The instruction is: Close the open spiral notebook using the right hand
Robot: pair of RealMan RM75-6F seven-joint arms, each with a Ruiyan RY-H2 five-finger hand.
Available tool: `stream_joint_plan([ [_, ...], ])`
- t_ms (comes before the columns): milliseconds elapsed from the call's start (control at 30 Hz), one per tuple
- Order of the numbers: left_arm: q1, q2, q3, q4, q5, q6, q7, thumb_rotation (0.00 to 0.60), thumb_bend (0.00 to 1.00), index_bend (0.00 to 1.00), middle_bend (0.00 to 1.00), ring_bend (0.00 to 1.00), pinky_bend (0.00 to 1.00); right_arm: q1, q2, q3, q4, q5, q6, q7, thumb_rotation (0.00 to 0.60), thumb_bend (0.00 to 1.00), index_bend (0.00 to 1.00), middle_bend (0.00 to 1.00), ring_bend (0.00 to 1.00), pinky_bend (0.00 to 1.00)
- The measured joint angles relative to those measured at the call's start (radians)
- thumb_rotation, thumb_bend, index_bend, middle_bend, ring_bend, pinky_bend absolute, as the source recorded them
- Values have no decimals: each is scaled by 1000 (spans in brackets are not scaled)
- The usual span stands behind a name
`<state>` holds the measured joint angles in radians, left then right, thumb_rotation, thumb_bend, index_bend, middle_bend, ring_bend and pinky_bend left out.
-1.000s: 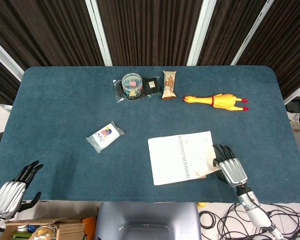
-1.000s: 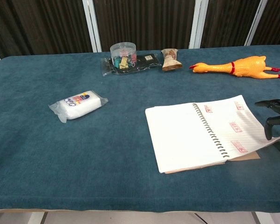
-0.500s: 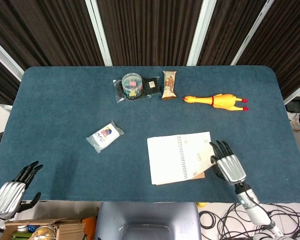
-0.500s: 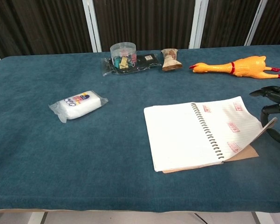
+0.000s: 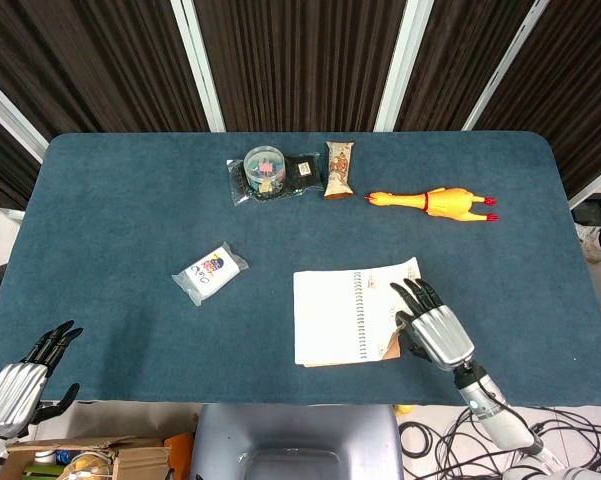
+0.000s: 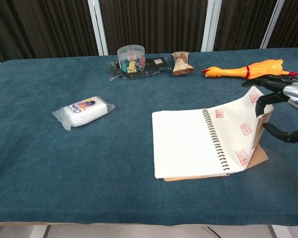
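The open spiral notebook point(image 5: 342, 316) lies at the front of the table, right of centre, its left page flat. In the chest view the right-hand page point(image 6: 240, 131), lined with red stamps, stands curled up off the brown back cover point(image 6: 261, 155). My right hand point(image 5: 432, 330) is at that page's outer edge, fingers curled over its upper face; in the chest view the right hand point(image 6: 283, 104) shows at the raised edge, thumb low. My left hand point(image 5: 25, 372) hangs off the table's front left corner, fingers apart and holding nothing.
A yellow rubber chicken point(image 5: 435, 200) lies beyond the notebook to the right. A snack bar point(image 5: 339, 168) and a clear tub of clips point(image 5: 264, 170) on a dark packet sit at the back centre. A white packet point(image 5: 209, 273) lies left of the notebook.
My right hand has moved leftwards and up, lifting the notebook's right page from flat to steeply curled. The whole notebook slid slightly left. The left hand stayed put.
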<state>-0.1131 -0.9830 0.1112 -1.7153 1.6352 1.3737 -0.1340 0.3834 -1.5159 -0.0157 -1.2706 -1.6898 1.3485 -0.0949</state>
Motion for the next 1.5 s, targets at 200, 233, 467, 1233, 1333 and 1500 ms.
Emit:
stream_joint_plan([
  [200, -1, 0, 0, 1, 1, -2, -1, 600, 419, 113, 38, 76, 436, 44, 37, 7, -91, -22, -55, -93, 600, 500, 711, 92, 40, 112],
  [233, -1, 1, 1, 0, 1, -3, 1, 600, 419, 113, 38, 76, 436, 51, 38, 9, -100, -23, -66, -100, 600, 499, 711, 92, 40, 112],
  [467, -1, 2, 1, -1, 1, -3, -2, 600, 418, 114, 38, 76, 436, 111, 16, 35, -143, 3, -158, -120, 600, 499, 711, 101, 40, 113],
  [1233, -2, 4, 1, 1, 3, -5, -6, 600, 418, 114, 38, 76, 437, 272, -209, 87, 18, 48, -299, 66, 600, 500, 696, 106, 40, 112],
  [1333, -3, 4, 1, 0, 2, -8, -5, 600, 418, 114, 38, 76, 437, 291, -241, 83, 65, 47, -314, 121, 600, 498, 603, 107, 40, 110],
  [1500, -5, 4, 2, -1, 3, -12, -1, 600, 419, 114, 38, 76, 437, 318, -288, 72, 124, 39, -323, 248, 600, 497, 451, 107, 40, 108],
])
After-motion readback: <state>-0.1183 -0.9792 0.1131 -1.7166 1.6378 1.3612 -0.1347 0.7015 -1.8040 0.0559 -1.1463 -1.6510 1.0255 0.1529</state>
